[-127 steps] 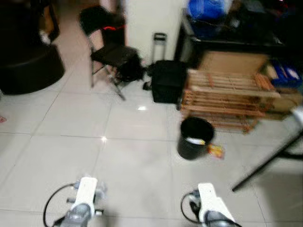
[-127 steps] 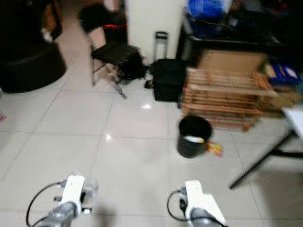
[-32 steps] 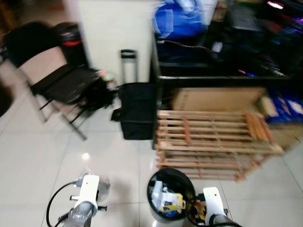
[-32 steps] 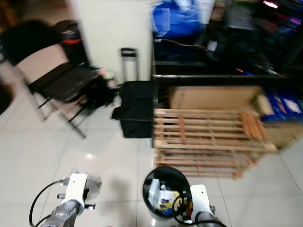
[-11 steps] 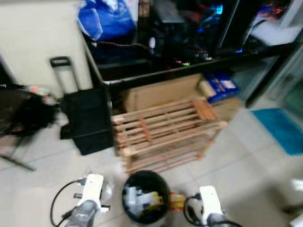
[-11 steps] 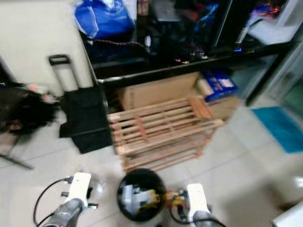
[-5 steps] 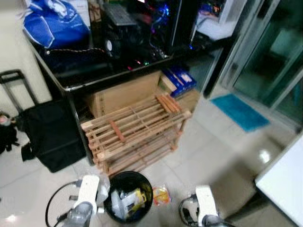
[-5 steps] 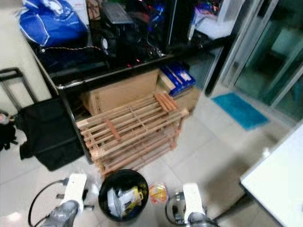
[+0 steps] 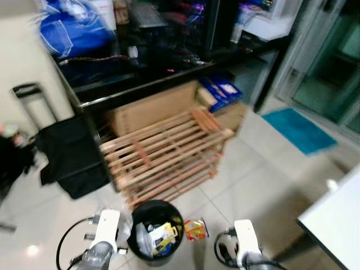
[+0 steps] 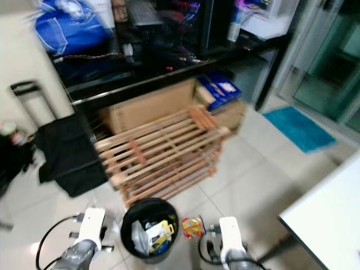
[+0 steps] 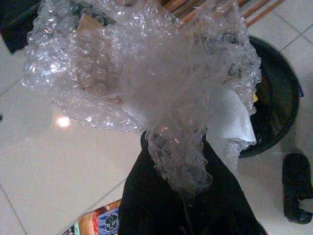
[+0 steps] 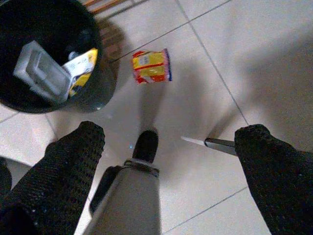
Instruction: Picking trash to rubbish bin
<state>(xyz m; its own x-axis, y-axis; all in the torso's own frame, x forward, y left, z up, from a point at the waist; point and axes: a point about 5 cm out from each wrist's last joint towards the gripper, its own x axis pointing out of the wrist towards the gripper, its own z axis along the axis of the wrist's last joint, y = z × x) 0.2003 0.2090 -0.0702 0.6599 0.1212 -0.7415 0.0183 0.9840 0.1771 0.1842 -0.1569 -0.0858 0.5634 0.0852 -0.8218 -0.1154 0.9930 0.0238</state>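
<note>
The left gripper (image 11: pixel 178 191) is clamped on bubble wrap (image 11: pixel 142 83) just beside the bin (image 9: pixel 156 232); released here, it could land beside the bin. The right gripper (image 12: pixel 166 156) gapes wide, empty, near a snack packet (image 12: pixel 150 65) beside the bin. The wrap hides the left fingertips.

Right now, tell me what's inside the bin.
The bin holds a yellow wrapper, a pale flat pack and other scraps. Whatever lies beneath them is covered.
</note>
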